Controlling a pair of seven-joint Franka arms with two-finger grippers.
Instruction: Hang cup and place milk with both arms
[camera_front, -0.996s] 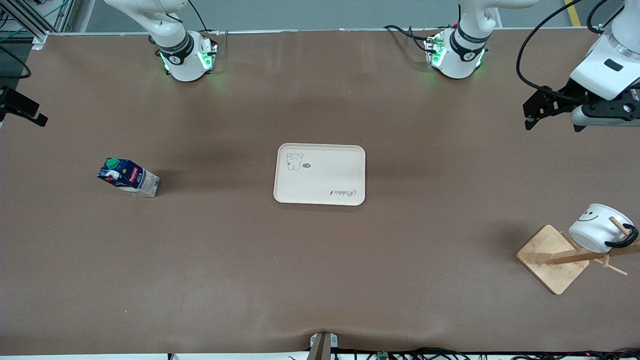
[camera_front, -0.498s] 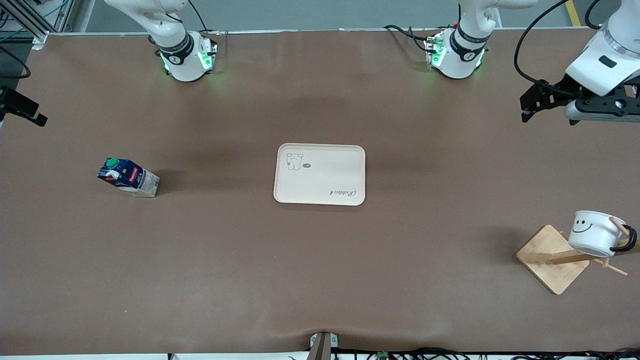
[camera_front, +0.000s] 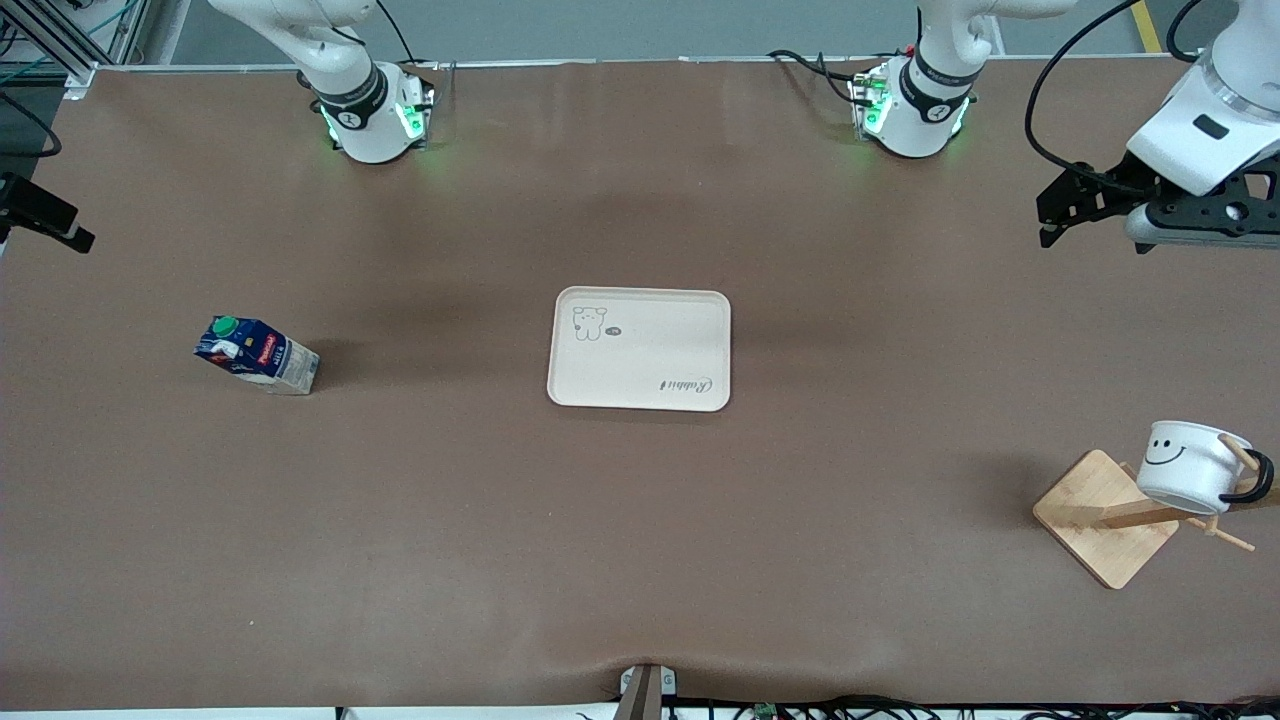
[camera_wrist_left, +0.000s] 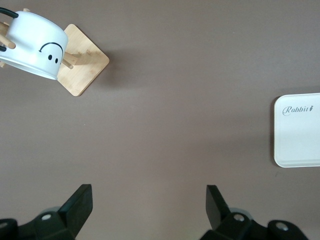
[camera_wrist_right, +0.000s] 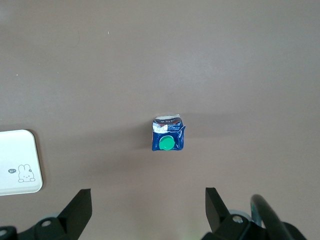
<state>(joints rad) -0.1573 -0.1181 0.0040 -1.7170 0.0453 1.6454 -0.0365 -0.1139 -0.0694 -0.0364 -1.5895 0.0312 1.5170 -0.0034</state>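
Cream tray (camera_front: 639, 349) lies between milk (camera_front: 256, 355) and rack-hung, seemingly tilted cup (camera_front: 1194, 465).

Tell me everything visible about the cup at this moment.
The cup is a small white mug, glossy like enamel or ceramic, with a black smiley face and a black loop handle. It hangs tilted by that handle on a peg of the wooden rack, toward the left arm's end of the table. Only the rack touches it; no gripper is near it.

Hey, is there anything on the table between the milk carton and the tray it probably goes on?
Nothing visible does. Only bare brown table lies between the milk carton and the tray. The right hand hangs open off to the side of the carton.
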